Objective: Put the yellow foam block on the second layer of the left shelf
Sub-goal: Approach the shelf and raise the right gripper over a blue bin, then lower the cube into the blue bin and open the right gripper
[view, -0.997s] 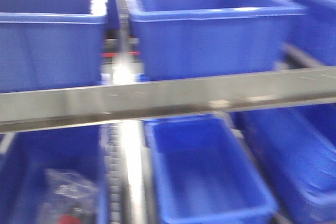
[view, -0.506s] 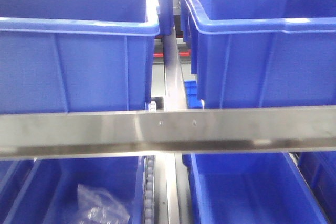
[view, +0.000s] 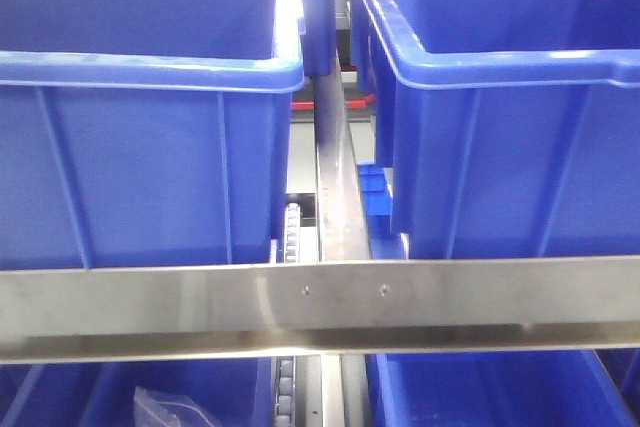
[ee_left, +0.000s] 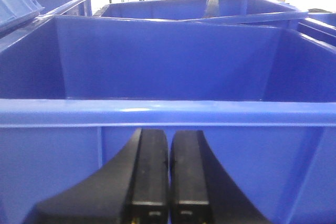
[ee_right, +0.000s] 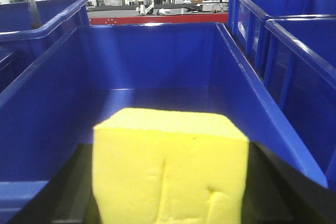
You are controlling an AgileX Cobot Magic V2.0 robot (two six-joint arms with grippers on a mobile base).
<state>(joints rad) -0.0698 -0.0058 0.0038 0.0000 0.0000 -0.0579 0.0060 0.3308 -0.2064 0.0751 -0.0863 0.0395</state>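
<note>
In the right wrist view my right gripper [ee_right: 170,203] is shut on the yellow foam block [ee_right: 170,166], which fills the space between the black fingers. The block hangs at the near edge of an open blue bin [ee_right: 157,61]. In the left wrist view my left gripper [ee_left: 169,174] is shut and empty, its black fingers pressed together in front of the wall of a blue bin [ee_left: 168,114]. Neither gripper nor the block shows in the front view.
The front view shows a steel shelf rail [view: 320,307] across the bottom, two big blue bins [view: 140,117] [view: 510,97] above it, a roller track [view: 335,187] between them, and more blue bins below. A clear plastic bag [view: 170,409] lies in the lower left bin.
The front view has swung and risen: the shelf rail has dropped lower in the frame, the upper bins fill more of it and the lower bins have nearly left view.
</note>
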